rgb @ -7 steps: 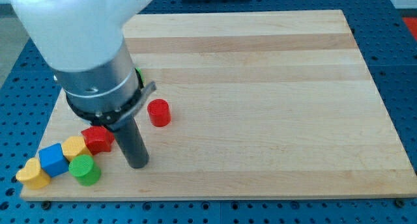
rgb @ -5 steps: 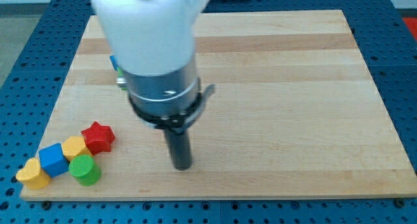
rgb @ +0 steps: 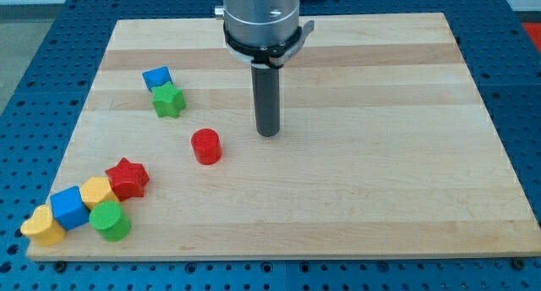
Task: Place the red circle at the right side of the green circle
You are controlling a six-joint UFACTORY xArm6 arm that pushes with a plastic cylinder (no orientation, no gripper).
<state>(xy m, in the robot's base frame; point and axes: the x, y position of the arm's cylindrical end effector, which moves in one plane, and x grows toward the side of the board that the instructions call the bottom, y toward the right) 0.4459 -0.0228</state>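
The red circle [rgb: 205, 146] stands alone on the wooden board, left of centre. The green circle [rgb: 110, 220] sits near the view's bottom left, in a cluster with other blocks. My tip [rgb: 268, 133] rests on the board to the right of the red circle and slightly above it, a clear gap apart and touching no block. The green circle lies far to the tip's lower left.
A red star [rgb: 128, 178], a yellow block [rgb: 96, 191], a blue cube [rgb: 68, 209] and a yellow heart-like block [rgb: 42, 227] crowd around the green circle. A blue block [rgb: 156, 77] and a green star [rgb: 168, 99] sit at upper left. The board's edge [rgb: 279, 255] runs along the bottom.
The arm swept from the bottom left to the right and then up the board. My tip now stands right of the red circle. No block has moved.
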